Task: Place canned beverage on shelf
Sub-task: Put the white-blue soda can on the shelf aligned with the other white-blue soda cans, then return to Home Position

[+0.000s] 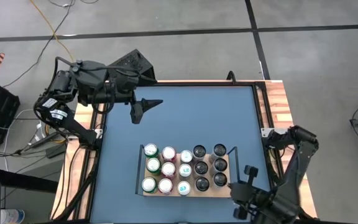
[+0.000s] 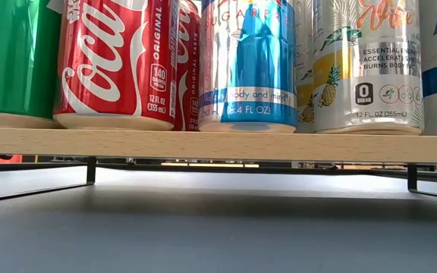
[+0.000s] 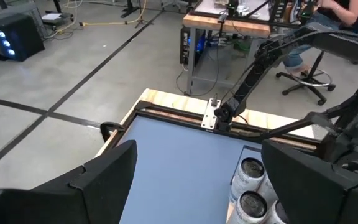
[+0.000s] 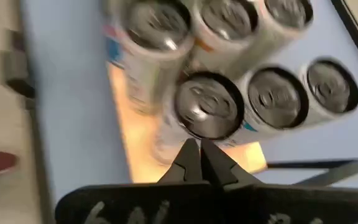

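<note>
The left gripper [image 1: 146,106] hovers over the far left part of the blue tabletop [image 1: 185,118], well apart from the load, fingers spread wide with nothing between them. In its wrist view the 2 dark fingers [image 3: 101,180] frame bare blue surface and only the nearest can tops. It looks parked clear of the work, probably so that it does not crowd the other arm.

Nearer the middle, at the table's near edge, sits the shelf [image 1: 185,192], a light-wood board with thin black rails at its 2 short ends. Its long axis runs left to right across the table. The low view shows the board raised off the tabletop on those rails, with open space beneath.

The cans [image 1: 184,169] fill the board in about 3 rows, packed touching or just beside one another. All stand upright, long axes vertical, tops to the overhead camera and labels facing outward. The left group has light-coloured lids; the right group [image 1: 210,167] has dark ones. A red cola can [image 2: 116,61] and a blue-and-silver can [image 2: 247,64] front the low view. This tight, upright packing suits a narrow board, and the task appears largely done.

At the shelf's right end, the right gripper [image 4: 201,163] sits just off the near right corner. Its fingers are pressed fully together, empty, tips pointing at a dark-lidded can [image 4: 207,106].
</note>
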